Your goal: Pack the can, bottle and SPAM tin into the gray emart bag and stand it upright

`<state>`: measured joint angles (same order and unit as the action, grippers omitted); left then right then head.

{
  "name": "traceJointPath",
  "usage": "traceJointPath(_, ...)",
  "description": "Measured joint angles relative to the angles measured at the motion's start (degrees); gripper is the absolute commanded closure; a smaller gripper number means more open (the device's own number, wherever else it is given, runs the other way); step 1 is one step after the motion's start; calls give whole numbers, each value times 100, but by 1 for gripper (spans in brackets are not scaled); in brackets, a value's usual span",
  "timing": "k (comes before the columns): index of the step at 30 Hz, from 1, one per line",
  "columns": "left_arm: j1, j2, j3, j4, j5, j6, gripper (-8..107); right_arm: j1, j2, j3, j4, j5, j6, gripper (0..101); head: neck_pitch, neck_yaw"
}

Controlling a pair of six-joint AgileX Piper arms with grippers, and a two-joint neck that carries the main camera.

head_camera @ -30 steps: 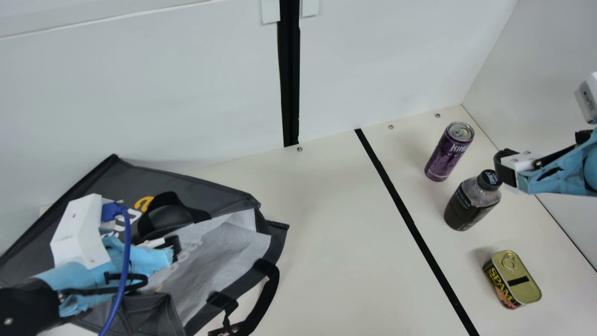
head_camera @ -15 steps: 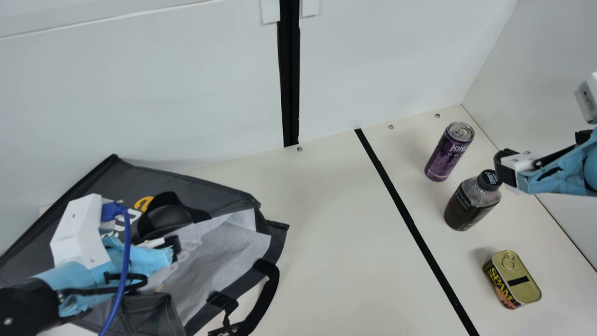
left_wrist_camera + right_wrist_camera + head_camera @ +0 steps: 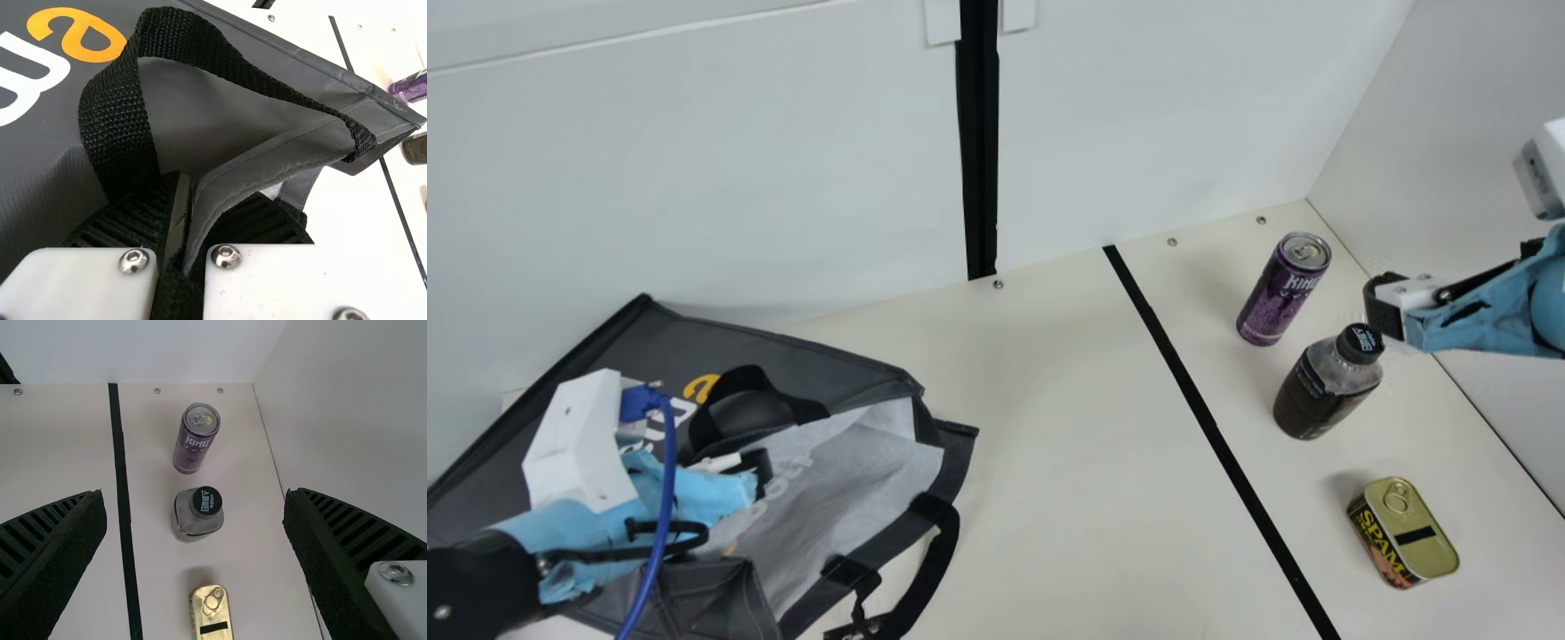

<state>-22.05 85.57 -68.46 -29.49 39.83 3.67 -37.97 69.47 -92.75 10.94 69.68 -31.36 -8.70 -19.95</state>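
My left gripper (image 3: 751, 467) is at the gray emart bag (image 3: 783, 347), which lies tilted at the left with its pale lining showing. In the left wrist view my left gripper (image 3: 183, 227) is shut on the bag's edge (image 3: 267, 157), beside a black strap handle. At the right, the purple can (image 3: 1282, 289) stands upright behind the dark bottle (image 3: 1325, 387), and the SPAM tin (image 3: 1403, 533) rests in front of them. My right gripper (image 3: 1385, 307) hovers by the bottle's cap; in the right wrist view my right gripper (image 3: 193, 520) is open, its fingers wide apart.
A white wall (image 3: 738, 160) runs along the table's back and another (image 3: 1476, 133) along the right side. Black tape (image 3: 1209, 427) crosses the cream table (image 3: 1049, 498) between bag and items. The bag's loose handle (image 3: 934, 569) trails at the front.
My right gripper has shifted slightly up and to the left in the main view. My left arm, the bag and the three items have stayed still.
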Motion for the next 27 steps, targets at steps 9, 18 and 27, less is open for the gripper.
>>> traceJointPath(9,0,0,0,0,0,0,107,286,483,-407,-302,11,394,6,0,0)
traceJointPath(18,0,0,0,0,0,0,107,487,1007,-695,-542,18,669,6,0,0)
traceJointPath(27,0,0,0,0,0,0,107,596,1579,-1019,-649,11,756,6,0,9)
